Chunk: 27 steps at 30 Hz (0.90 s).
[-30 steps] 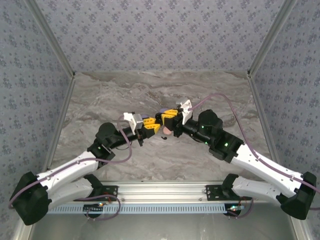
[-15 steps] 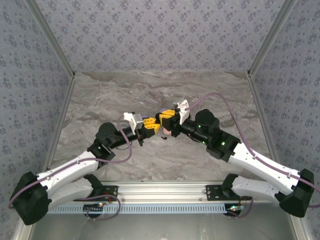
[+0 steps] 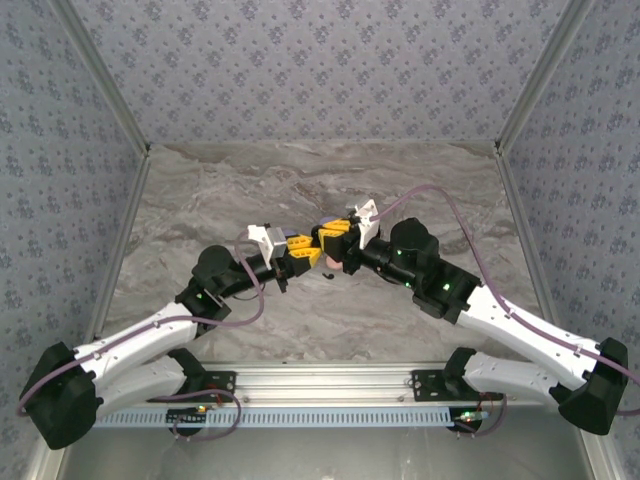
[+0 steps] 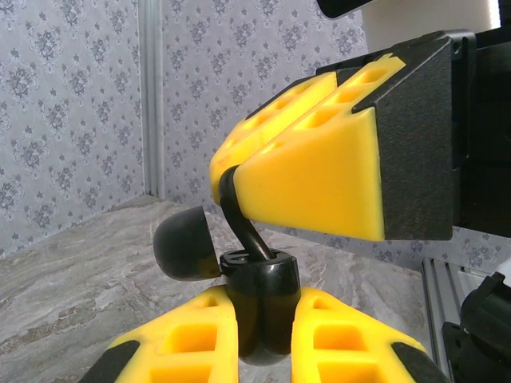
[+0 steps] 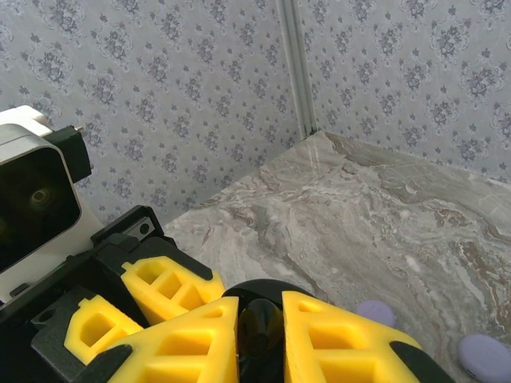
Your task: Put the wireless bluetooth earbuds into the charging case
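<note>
Where the two arms meet over the middle of the marble table [image 3: 200, 190], one black earbud [image 4: 188, 239] is up in the air between them. It has a round head and a thin bent stem.

Two arms can be counted, and two grippers. The left arm [image 3: 150, 335] comes from the near left corner, bends at its elbow and points in to the middle. The right arm [image 3: 505, 318] does the same from the near right corner. The grippers are nose to nose, almost touching, and both are lifted off the table.

The right gripper [image 4: 229, 182] has its yellow fingers pressed together on the top of the earbud's stem. The left gripper [image 3: 308, 256] has its yellow fingers squeezed tight on one black rounded piece [image 4: 259, 307]. This piece has a small ring on top, and the low end of the stem sits in that ring. The earbud's round head rests just beside the piece, on its left side. It is too hard to tell what the black rounded piece is.

Two small things lie on the table past the right gripper: a first lilac bit [image 5: 375, 311] and a second lilac bit [image 5: 483, 355], near each other but not touching. One tiny black bit [image 3: 328, 277] lies on the table just below the grippers.
</note>
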Tool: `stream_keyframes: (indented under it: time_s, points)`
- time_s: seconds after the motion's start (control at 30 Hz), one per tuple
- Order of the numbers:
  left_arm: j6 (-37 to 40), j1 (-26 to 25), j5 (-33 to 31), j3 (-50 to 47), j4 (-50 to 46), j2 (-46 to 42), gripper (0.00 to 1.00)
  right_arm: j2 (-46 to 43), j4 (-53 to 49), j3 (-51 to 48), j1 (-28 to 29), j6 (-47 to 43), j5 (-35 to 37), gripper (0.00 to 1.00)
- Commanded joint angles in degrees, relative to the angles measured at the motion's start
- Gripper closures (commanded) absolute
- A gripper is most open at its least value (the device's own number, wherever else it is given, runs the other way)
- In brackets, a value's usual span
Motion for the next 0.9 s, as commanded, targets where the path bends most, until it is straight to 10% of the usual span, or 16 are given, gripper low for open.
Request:
stream_keyframes:
  time_s: [0.0,0.87]
  points:
    - [-0.8,-0.1,-1.9,1.9,3.7,-0.2,1.00,-1.0,-0.5,-0.3,0.5,0.8,-1.6,0.80]
    - [-1.7,-0.1,-2.2,1.7,5.1,1.3,1.00,-1.1,-2.6,-1.1,0.5,1.5,-4.1,0.78]
